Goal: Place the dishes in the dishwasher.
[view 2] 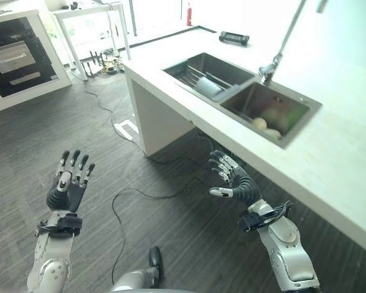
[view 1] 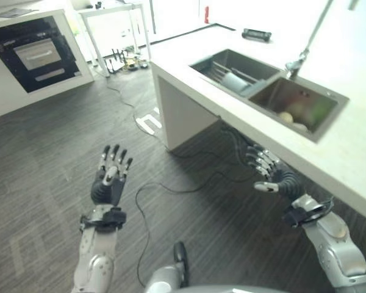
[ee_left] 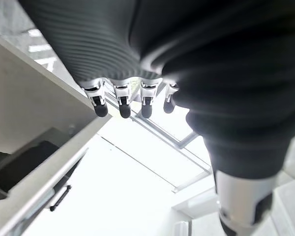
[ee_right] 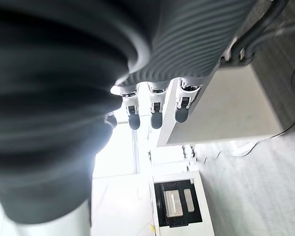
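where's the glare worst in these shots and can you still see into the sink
Eye views: daylight washes out the far countertop and the window area; the sink stays readable, a pale dish in its far basin, roundish items in the near one. Wrist views: bright background blows out behind the left hand and right hand.

Brushed metal sink [view 1: 305, 107], matt white counter [view 1: 354, 159]

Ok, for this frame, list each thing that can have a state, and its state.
left hand: open, raised over the floor, holding nothing
right hand: open, below the counter edge, holding nothing
left sink basin: holds a rack and a pale dish
right sink basin: holds round items
faucet: no water visible
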Available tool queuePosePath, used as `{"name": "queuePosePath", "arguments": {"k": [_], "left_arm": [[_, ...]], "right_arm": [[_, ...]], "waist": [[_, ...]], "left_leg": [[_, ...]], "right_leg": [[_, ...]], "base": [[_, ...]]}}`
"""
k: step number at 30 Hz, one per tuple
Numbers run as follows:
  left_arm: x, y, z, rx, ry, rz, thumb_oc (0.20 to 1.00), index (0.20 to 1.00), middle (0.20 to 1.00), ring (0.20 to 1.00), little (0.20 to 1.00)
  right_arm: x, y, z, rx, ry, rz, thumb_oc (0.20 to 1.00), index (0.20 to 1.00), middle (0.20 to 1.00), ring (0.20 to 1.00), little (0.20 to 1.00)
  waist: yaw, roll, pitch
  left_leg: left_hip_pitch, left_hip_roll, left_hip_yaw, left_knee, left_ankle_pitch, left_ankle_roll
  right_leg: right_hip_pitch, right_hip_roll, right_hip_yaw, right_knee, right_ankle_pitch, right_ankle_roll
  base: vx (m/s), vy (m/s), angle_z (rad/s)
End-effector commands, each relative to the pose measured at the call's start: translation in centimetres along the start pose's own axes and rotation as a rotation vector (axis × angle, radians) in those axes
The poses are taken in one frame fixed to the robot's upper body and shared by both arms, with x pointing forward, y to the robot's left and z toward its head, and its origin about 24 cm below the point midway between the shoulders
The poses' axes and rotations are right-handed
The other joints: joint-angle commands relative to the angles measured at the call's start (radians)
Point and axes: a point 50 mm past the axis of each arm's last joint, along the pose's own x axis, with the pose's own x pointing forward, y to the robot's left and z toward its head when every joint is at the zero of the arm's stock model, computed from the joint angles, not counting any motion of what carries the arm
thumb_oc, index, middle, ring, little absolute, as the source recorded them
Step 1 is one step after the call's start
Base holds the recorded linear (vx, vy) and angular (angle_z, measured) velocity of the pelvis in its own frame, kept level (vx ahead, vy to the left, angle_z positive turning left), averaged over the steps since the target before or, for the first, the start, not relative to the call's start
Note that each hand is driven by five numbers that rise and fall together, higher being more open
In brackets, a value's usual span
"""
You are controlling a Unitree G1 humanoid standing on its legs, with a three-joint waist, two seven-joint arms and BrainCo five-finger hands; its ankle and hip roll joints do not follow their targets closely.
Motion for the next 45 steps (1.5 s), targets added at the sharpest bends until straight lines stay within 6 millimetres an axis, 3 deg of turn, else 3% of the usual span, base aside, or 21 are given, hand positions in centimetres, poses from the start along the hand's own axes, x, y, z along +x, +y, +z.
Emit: {"name": "queuePosePath", "arguments": {"k": [1,3,4,6,8,11,14,20,23,25,26,29,31,33,34,37,39,40,42,44,45], "left_arm": [[1.1,-0.5,1.8,0.076,-0.036,-0.084,1.0,1.0,1.0,1.0,1.0],[1.6,-1.1,1.7,0.091,-0.01,-0.13,1.0,1.0,1.0,1.0,1.0],[1.6,-1.2,1.7,0.104,-0.015,-0.13,1.0,1.0,1.0,1.0,1.0],[1.8,-1.3,2.1,0.101,-0.024,-0.134,1.0,1.0,1.0,1.0,1.0],[2.0,-1.3,2.3,0.078,-0.026,-0.14,1.0,1.0,1.0,1.0,1.0],[1.8,-1.6,2.1,0.068,-0.028,-0.151,1.0,1.0,1.0,1.0,1.0],[1.7,-2.1,2.1,0.077,-0.034,-0.166,1.0,1.0,1.0,1.0,1.0],[2.1,-2.6,2.2,0.071,-0.054,-0.162,1.0,1.0,1.0,1.0,1.0],[2.3,-3.1,2.6,0.067,-0.095,-0.166,1.0,1.0,1.0,1.0,1.0],[2.2,-3.3,2.9,0.065,-0.116,-0.167,1.0,1.0,1.0,1.0,1.0],[2.2,-3.3,3.0,0.064,-0.126,-0.169,1.0,1.0,1.0,1.0,1.0],[2.0,-3.0,3.7,0.068,-0.149,-0.163,1.0,1.0,1.0,1.0,1.0],[1.5,-2.4,4.4,0.087,-0.183,-0.131,1.0,1.0,1.0,1.0,1.0],[0.6,-2.0,5.6,0.128,-0.249,-0.106,1.0,1.0,1.0,1.0,1.0],[0.5,-2.1,5.9,0.149,-0.276,-0.107,1.0,1.0,1.0,1.0,1.0],[0.4,-2.2,7.3,0.206,-0.365,-0.117,1.0,1.0,1.0,1.0,1.0],[1.5,-3.0,8.3,0.254,-0.43,-0.154,1.0,1.0,1.0,1.0,1.0],[2.2,-3.4,8.6,0.268,-0.444,-0.16,1.0,1.0,1.0,1.0,1.0],[2.9,-4.0,8.8,0.281,-0.448,-0.189,1.0,1.0,1.0,1.0,1.0],[3.1,-4.3,9.2,0.332,-0.463,-0.205,1.0,1.0,1.0,1.0,1.0],[2.8,-4.2,9.5,0.355,-0.476,-0.202,1.0,1.0,1.0,1.0,1.0]], "right_arm": [[0.5,-0.6,1.9,-0.029,-0.116,-0.065,1.0,1.0,1.0,1.0,1.0],[0.7,-0.7,1.8,-0.023,-0.142,-0.123,1.0,1.0,1.0,1.0,1.0],[1.0,-0.6,1.8,-0.019,-0.148,-0.123,1.0,1.0,1.0,1.0,1.0],[1.1,-0.3,1.7,-0.012,-0.149,-0.131,1.0,1.0,1.0,1.0,1.0],[0.5,-0.6,1.8,-0.022,-0.143,-0.147,1.0,1.0,1.0,1.0,1.0],[-0.6,-1.4,2.0,-0.024,-0.142,-0.17,1.0,1.0,1.0,1.0,1.0],[-0.8,-1.8,2.5,-0.03,-0.162,-0.19,1.0,1.0,1.0,1.0,1.0],[0.1,-2.1,2.9,-0.036,-0.189,-0.232,1.0,1.0,1.0,1.0,1.0],[-0.2,-2.5,3.3,-0.056,-0.219,-0.271,1.0,1.0,1.0,1.0,1.0],[-0.5,-2.5,3.5,-0.062,-0.236,-0.284,1.0,1.0,1.0,1.0,1.0],[-0.5,-2.6,3.7,-0.057,-0.248,-0.297,1.0,1.0,1.0,1.0,1.0],[-0.5,-3.0,4.1,-0.022,-0.29,-0.344,1.0,1.0,1.0,1.0,1.0],[-0.5,-2.8,4.1,-0.017,-0.298,-0.325,1.0,1.0,1.0,1.0,1.0],[-0.5,-2.6,4.4,-0.03,-0.287,-0.309,1.0,1.0,1.0,1.0,1.0],[-0.5,-2.7,4.5,-0.032,-0.289,-0.317,1.0,1.0,1.0,1.0,1.0],[-0.5,-3.0,5.1,-0.048,-0.3,-0.351,1.0,1.0,1.0,1.0,1.0],[-0.8,-3.2,5.7,-0.067,-0.315,-0.386,1.0,1.0,1.0,1.0,1.0],[-1.2,-3.4,5.7,-0.053,-0.315,-0.405,1.0,1.0,1.0,1.0,1.0],[-1.9,-3.7,5.7,-0.039,-0.326,-0.449,1.0,1.0,1.0,1.0,1.0],[-2.5,-3.7,5.3,-0.02,-0.322,-0.465,1.0,1.0,1.0,1.0,1.0],[-2.5,-3.6,5.1,-0.004,-0.318,-0.452,1.0,1.0,1.0,1.0,1.0]], "waist": [[-0.003,-0.009,-0.096],[0.011,-0.004,-0.099],[0.011,0.006,-0.093],[0.0,0.018,-0.081],[-0.015,0.012,-0.072],[-0.056,0.002,-0.051],[-0.084,0.001,-0.044],[-0.091,0.015,-0.073],[-0.11,0.011,-0.063],[-0.111,0.001,-0.053],[-0.111,-0.003,-0.05],[-0.109,0.007,-0.055],[-0.094,0.028,-0.068],[-0.066,0.045,-0.076],[-0.064,0.049,-0.073],[-0.067,0.06,-0.064],[-0.116,0.075,-0.068],[-0.134,0.078,-0.07],[-0.15,0.074,-0.072],[-0.151,0.069,-0.073],[-0.138,0.068,-0.077]], "left_leg": [[0.002,0.098,-0.047,-0.058,-0.024,-0.224],[0.042,0.052,-0.053,-0.058,-0.06,-0.193],[0.061,0.055,-0.047,-0.058,-0.07,-0.189],[0.083,0.053,-0.038,-0.058,-0.078,-0.186],[0.105,0.034,-0.046,-0.058,-0.086,-0.184],[0.165,0.022,-0.049,-0.058,-0.118,-0.191],[0.224,0.028,-0.016,-0.058,-0.166,-0.197],[0.272,0.029,0.002,-0.049,-0.185,-0.207],[0.136,0.076,0.032,0.346,-0.04,-0.301],[0.047,0.109,0.027,0.469,-0.012,-0.317],[0.02,0.123,0.025,0.471,-0.031,-0.304],[0.05,0.132,-0.016,0.292,-0.073,-0.271],[0.107,0.13,-0.12,0.006,-0.074,-0.267],[0.028,0.172,-0.271,-0.058,-0.014,-0.313],[0.015,0.18,-0.284,-0.058,-0.004,-0.317],[0.026,0.204,-0.299,-0.058,-0.019,-0.318],[0.076,0.238,-0.217,-0.058,-0.052,-0.325],[0.103,0.217,-0.213,-0.058,-0.084,-0.314],[0.125,0.192,-0.19,-0.058,-0.114,-0.293],[0.138,0.169,-0.172,-0.058,-0.128,-0.267],[0.142,0.161,-0.146,-0.058,-0.133,-0.258]], "right_leg": [[-0.183,-0.125,-0.02,-0.048,0.25,0.069],[-0.274,-0.142,-0.049,0.196,0.334,0.079],[-0.313,-0.146,-0.065,0.241,0.341,0.072],[-0.357,-0.107,-0.085,0.199,0.268,0.05],[-0.358,-0.069,-0.116,0.078,0.245,0.04],[-0.401,-0.04,-0.155,-0.098,0.285,0.023],[-0.461,-0.076,-0.235,-0.135,0.346,0.035],[-0.38,-0.026,-0.184,-0.223,0.273,-0.007],[-0.316,-0.016,-0.124,-0.278,0.259,-0.061],[-0.29,-0.022,-0.091,-0.298,0.266,-0.072],[-0.282,-0.025,-0.071,-0.309,0.271,-0.07],[-0.273,-0.021,0.004,-0.35,0.286,-0.045],[-0.283,-0.016,0.073,-0.353,0.27,-0.029],[-0.266,-0.02,0.15,-0.353,0.24,-0.028],[-0.257,-0.024,0.157,-0.353,0.233,-0.028],[-0.236,-0.054,0.182,-0.353,0.22,-0.018],[-0.238,-0.117,0.161,-0.351,0.229,0.026],[-0.245,-0.15,0.174,-0.333,0.235,0.058],[-0.264,-0.18,0.186,-0.289,0.227,0.082],[-0.308,-0.187,0.17,-0.222,0.233,0.086],[-0.33,-0.19,0.114,-0.202,0.236,0.08]], "base": [[0.39,0.421,0.73],[0.41,0.435,1.15],[0.29,0.29,0.36],[0.23,0.161,0.08],[0.24,0.064,0.21],[0.28,-0.002,0.26],[0.29,-0.085,0.07],[0.23,-0.14,0.06],[0.11,-0.159,-0.06],[0.06,-0.082,-0.19],[0.15,-0.017,-0.48],[0.21,0.101,-0.78],[0.28,0.249,-0.95],[0.35,0.373,-1.93],[0.32,0.402,-2.04],[0.18,0.387,-1.23],[0.18,0.59,-0.86],[0.14,0.507,-0.38],[0.13,0.518,-0.57],[0.09,0.377,-0.69],[0.04,0.217,-0.99]]}}
